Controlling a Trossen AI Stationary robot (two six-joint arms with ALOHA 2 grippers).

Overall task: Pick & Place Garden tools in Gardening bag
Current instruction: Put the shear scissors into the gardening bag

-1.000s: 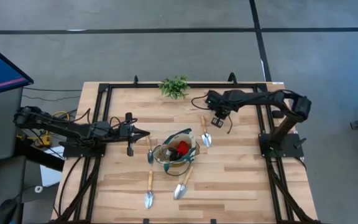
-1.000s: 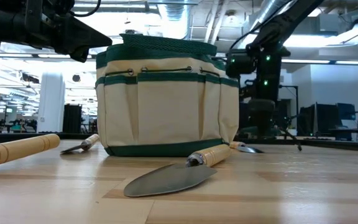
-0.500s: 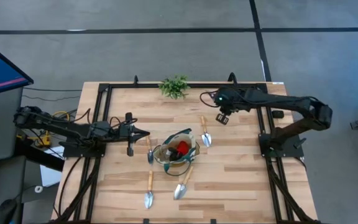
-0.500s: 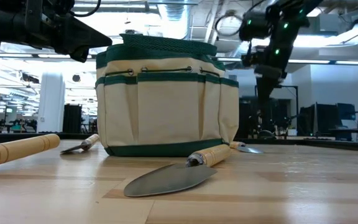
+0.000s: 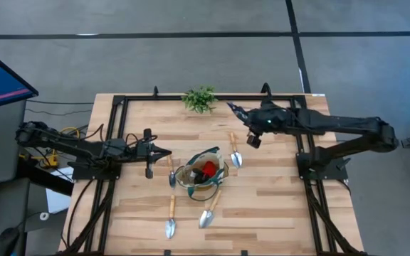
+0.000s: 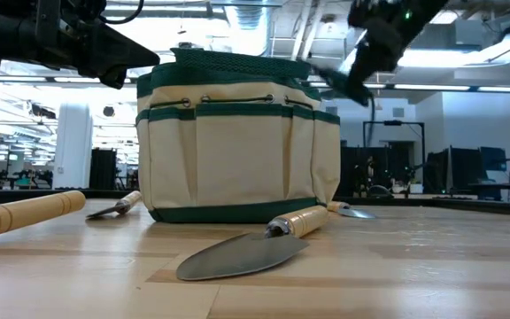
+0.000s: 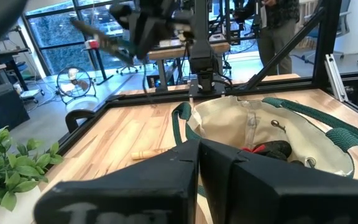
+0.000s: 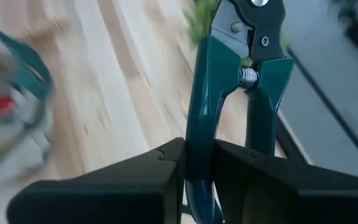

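My right gripper hangs above the table's far right part, shut on pruning shears with teal handles; the blades point away from it, toward the plant. The tan gardening bag with green trim stands upright mid-table, a red-and-black item inside. Four wood-handled trowels lie flat around it: one on the right, one on the left, two near the front. My left gripper waits shut and level, left of the bag. My right gripper pinches one teal handle of the shears between its two fingers; the other handle runs outside one finger. The shears lie across the fingers, blades slanting up toward the table's far left. They are lifted clear of the table.
A leafy green plant stands at the far edge, just beyond the shears' tip. A black frame rail runs around the tabletop. Bare wood lies at the table's near right.
My right gripper has risen well above the table with the shears, staying shut on them. It has tipped from pointing steeply down to a shallower slant, and the arm's elbow has swung out toward the table's right edge.
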